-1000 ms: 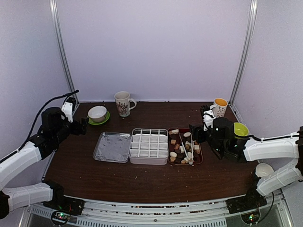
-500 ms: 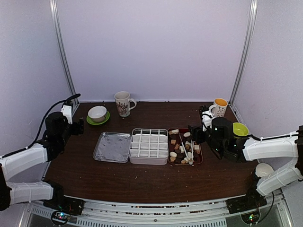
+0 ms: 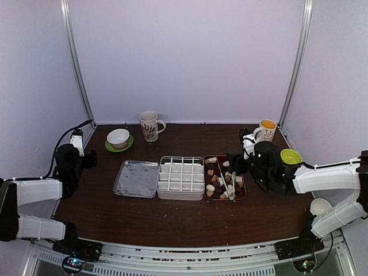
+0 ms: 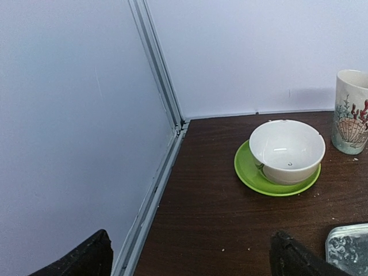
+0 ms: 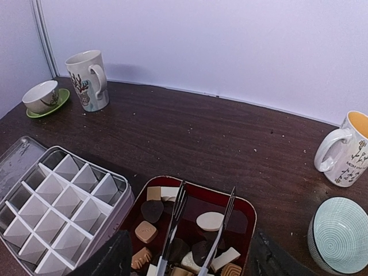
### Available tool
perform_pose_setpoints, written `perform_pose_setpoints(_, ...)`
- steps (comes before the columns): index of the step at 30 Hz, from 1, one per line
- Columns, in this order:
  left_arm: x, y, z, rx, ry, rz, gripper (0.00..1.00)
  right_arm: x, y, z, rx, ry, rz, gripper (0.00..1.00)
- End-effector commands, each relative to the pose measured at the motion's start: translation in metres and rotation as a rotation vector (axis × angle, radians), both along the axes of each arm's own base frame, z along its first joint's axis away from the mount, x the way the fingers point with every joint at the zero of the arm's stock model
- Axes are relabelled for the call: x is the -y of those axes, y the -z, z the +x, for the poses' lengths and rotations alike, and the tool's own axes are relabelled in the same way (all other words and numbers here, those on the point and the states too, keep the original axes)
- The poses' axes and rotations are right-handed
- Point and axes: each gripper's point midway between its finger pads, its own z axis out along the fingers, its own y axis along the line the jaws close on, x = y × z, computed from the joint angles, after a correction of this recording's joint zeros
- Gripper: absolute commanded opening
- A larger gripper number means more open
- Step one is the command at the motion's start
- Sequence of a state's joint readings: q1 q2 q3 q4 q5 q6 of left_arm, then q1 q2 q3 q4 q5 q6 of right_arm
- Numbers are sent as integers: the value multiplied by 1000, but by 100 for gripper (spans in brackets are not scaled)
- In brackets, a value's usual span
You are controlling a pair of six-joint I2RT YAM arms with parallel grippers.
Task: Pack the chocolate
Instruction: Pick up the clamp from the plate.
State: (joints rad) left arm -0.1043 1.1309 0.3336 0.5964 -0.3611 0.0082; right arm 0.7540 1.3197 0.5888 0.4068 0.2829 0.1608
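**Left arm drawn back, right gripper still beside the tray**

In the overhead view the left gripper (image 3: 89, 160) has been pulled back toward the left edge of the frame, its fingers spread and empty. The right gripper (image 3: 234, 164) has stayed beside the dark red tray (image 5: 246, 208), its fingers likewise spread wide. The chocolate (image 5: 210, 221) is all seen in that tray, right of centre, with the tongs (image 5: 174, 224) laid across it. The divided box (image 3: 181, 175) is unfilled, so packing is judged not begun. The dark, crumb-speckled table (image 3: 172, 221) is enclosed by pale walls.

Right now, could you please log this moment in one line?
held: nothing | left gripper: open, facing bowl | right gripper: open, facing tray | chocolate: in tray, tongs on top | divided box: empty
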Motion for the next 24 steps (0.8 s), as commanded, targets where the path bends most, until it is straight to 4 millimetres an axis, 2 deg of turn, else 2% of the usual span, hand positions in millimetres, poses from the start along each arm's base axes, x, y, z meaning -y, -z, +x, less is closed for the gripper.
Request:
perform_pose_setpoints(1,3,-17,8,120,38,13,98,-3,-8,4,1,-4,17,71)
perform_pose_setpoints(8,4,-16,16,162,52,76,98,-3,-7,5,-5,1,8,71)
perform_pose_setpoints(9,4,-5,14,148,47,77,98,-3,-8,5,-2,1,9,71)
perform_pose_setpoints(10,3,-2,12,162,46,83,98,-2,-7,5,-1,2,8,71)
perform_pose_setpoints(15,-2,-4,11,181,22,69,98,-4,-5,8,-19,7,-7,71)
perform_pose_setpoints(21,-6,11,17,139,40,38,98,-6,-2,8,-20,0,-5,71)
perform_pose_setpoints(24,-5,7,22,145,52,36,98,-6,-1,9,-32,3,-12,71)
